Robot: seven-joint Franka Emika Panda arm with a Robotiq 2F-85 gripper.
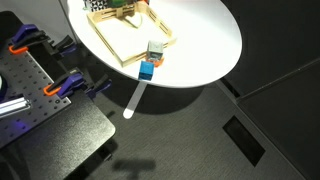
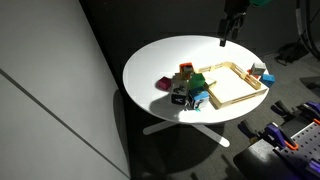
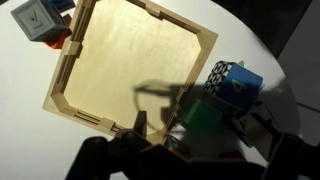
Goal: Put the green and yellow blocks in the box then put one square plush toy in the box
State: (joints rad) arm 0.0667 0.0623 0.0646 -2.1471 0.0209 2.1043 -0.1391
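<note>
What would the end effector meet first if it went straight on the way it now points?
Most likely the bare floor of the box, near the edge by the green block; the end effector hangs high above, so depth is uncertain.

This looks like a robotics lab set up in an office-type room. The jaws hang from a dark robot arm above the rim of a round white tabletop on a white pedestal foot. Well apart from the jaws, off the tabletop's edge, sits a black perforated metal mounting plate. Orange-and-blue clamps are fixed to this plate, as on a test rig. The dark carpeted floor far below the jaws has a rectangular floor hatch set into it. On the tabletop's far side from the jaws stands a plain grey partition wall.
</note>
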